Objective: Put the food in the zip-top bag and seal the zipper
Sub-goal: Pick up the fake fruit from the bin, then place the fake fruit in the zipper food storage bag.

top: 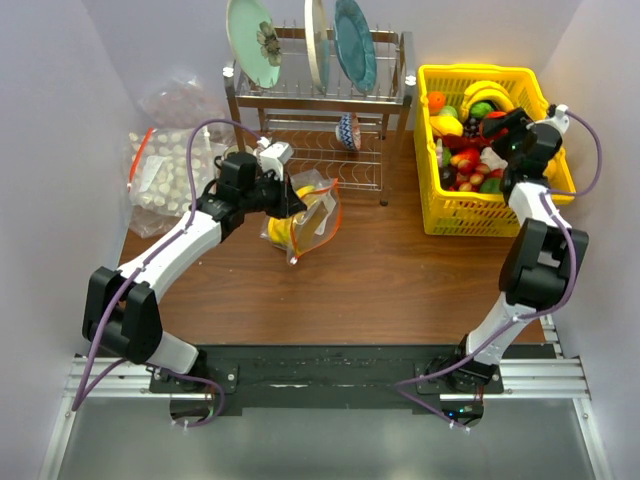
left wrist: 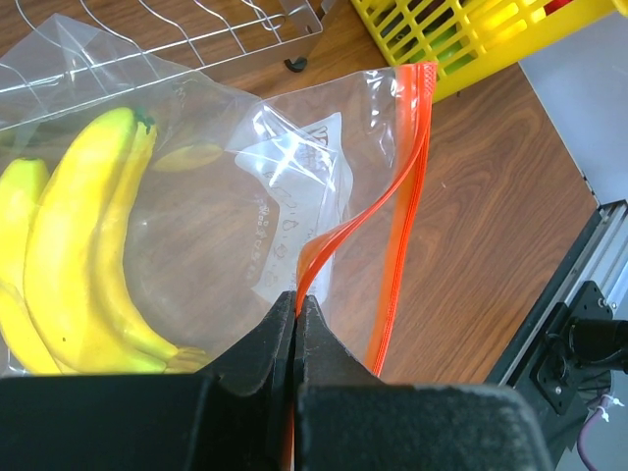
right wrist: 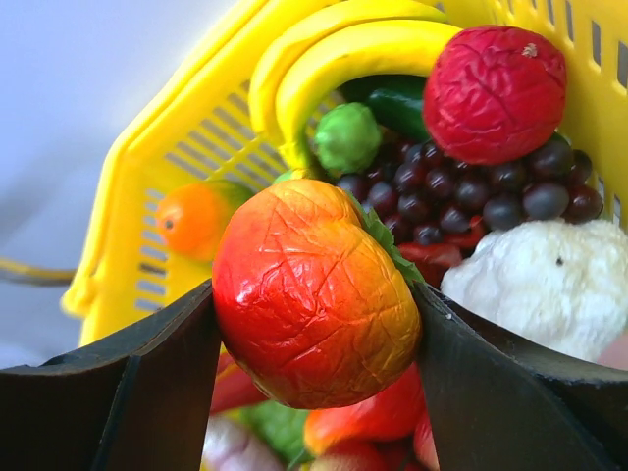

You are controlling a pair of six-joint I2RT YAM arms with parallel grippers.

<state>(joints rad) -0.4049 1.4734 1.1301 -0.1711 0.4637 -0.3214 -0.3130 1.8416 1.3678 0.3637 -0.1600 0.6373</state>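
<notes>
The clear zip-top bag (top: pixel 310 220) stands mid-table with a yellow banana bunch (left wrist: pixel 78 245) inside. Its red-orange zipper (left wrist: pixel 402 216) runs along the open mouth. My left gripper (left wrist: pixel 294 304) is shut on one lip of that zipper strip and holds the bag's mouth up; it also shows in the top view (top: pixel 285 195). My right gripper (right wrist: pixel 314 314) is over the yellow basket (top: pixel 440 215) and is shut on a red-orange peach-like fruit (right wrist: pixel 314 294), held between both fingers. In the top view the right gripper (top: pixel 500 125) sits above the basket's fruit.
The basket holds more toy food: bananas (right wrist: pixel 343 49), a red wrinkled fruit (right wrist: pixel 496 93), dark grapes (right wrist: pixel 461 191), a white cauliflower (right wrist: pixel 540 285). A metal dish rack (top: pixel 315 100) with plates stands behind the bag. A larger clear bag of pale lumps (top: pixel 165 175) lies at the far left.
</notes>
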